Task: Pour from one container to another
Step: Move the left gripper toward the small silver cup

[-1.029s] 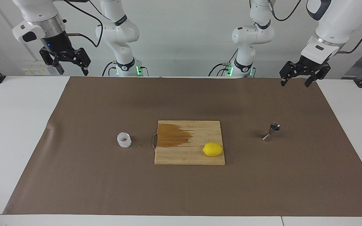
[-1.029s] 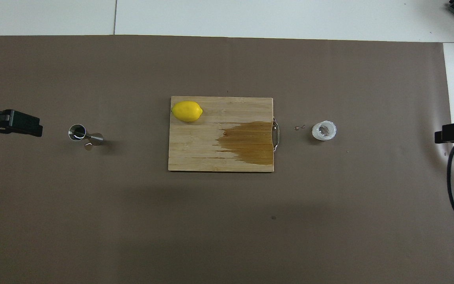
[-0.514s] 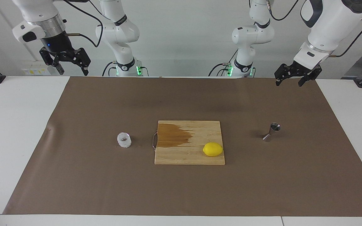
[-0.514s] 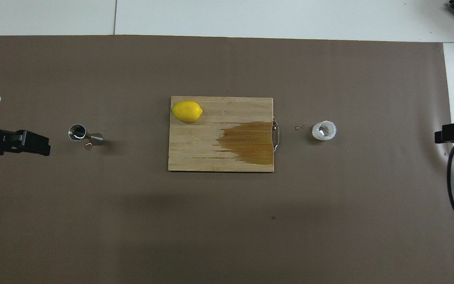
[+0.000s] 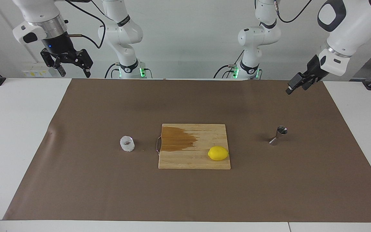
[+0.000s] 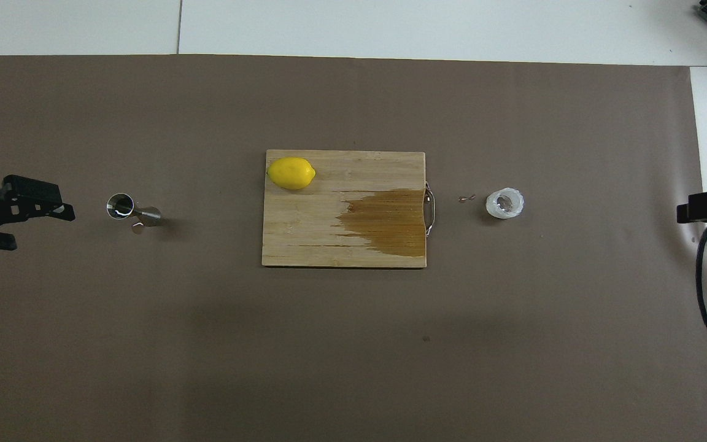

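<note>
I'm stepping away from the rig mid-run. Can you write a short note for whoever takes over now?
Left gripper: jaws open, empty, in the air over the mat at the left arm's end, tilted toward the steel jigger.
Right gripper: jaws open, empty, waiting high at the right arm's end.
Jigger: upright on the brown mat.
Glass cup: on the mat beside the cutting board, toward the right arm's end.
Done: nothing grasped.
Left: pick up the cup and pour into the jigger.
</note>
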Tool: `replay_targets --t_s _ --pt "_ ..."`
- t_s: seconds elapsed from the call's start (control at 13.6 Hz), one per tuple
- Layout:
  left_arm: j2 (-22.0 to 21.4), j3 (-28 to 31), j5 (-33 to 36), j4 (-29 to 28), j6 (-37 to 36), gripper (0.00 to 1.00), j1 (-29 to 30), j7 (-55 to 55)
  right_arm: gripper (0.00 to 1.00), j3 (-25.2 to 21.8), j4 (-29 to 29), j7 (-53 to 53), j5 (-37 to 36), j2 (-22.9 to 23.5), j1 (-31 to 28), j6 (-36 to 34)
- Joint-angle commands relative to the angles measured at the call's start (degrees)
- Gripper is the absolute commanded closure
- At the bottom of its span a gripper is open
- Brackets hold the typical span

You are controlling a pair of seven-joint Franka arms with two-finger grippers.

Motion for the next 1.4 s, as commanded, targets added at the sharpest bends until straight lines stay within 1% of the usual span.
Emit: replay_targets --t_s 0.0,0.29,0.44,0.59,0.66,0.81,0.88,0.96,1.03,1.18,1.32 --pt "2.23 -0.25 -5.09 -0.59 1.4 0.0 3.73 -7.87 0.0 0.22 -0.5 0.87 0.71 -0.67 -0.39 -0.64" --pt "6.63 -0.25 -16.33 -0.85 1.58 0.0 10.14 -18.42 0.0 0.22 -0.5 0.87 0.71 -0.67 -0.39 -0.64" --pt "7.51 -0.25 -19.68 -2.51 3.41 0.0 11.91 -25.87 0.0 0.22 -0.5 0.87 0.71 -0.67 -0.39 -0.55" --pt "7.34 -0.25 -25.47 -7.33 8.41 0.0 13.31 -34.5 0.0 0.22 -0.5 0.95 0.71 -0.67 -0.39 -0.64" --pt "6.47 -0.25 -27.85 -10.66 11.91 0.0 13.85 -38.53 0.0 0.22 -0.5 0.95 0.71 -0.67 -0.39 -0.55" --pt "5.41 -0.34 -29.09 -16.03 17.9 0.0 12.97 -46.54 0.0 0.22 -0.5 0.87 0.71 -0.67 -0.39 -0.64" --pt "4.45 -0.25 -33.02 -18.84 20.01 0.0 13.84 -48.83 0.0 0.22 -0.5 0.87 0.71 -0.67 -0.39 -0.64" --pt "3.83 -0.25 -38.28 -21.31 21.16 0.0 14.55 -49.55 0.0 0.22 -0.5 0.87 0.71 -0.67 -0.39 -0.55" --pt "3.65 -0.25 -41.55 -23.42 21.52 0.0 16.03 -50.69 0.0 0.22 -0.5 0.87 0.71 -0.67 -0.39 -0.64" --pt "4.61 -0.25 -48.05 -26.5 22.93 0.0 16.57 -52.02 0.0 0.22 -0.5 0.87 0.71 -0.67 -0.39 -0.64" --pt "4.53 -0.25 -52.2 -29.84 25.21 0.0 16.67 -51.93 0.0 0.22 -0.5 0.87 0.71 -0.67 -0.39 -0.55"
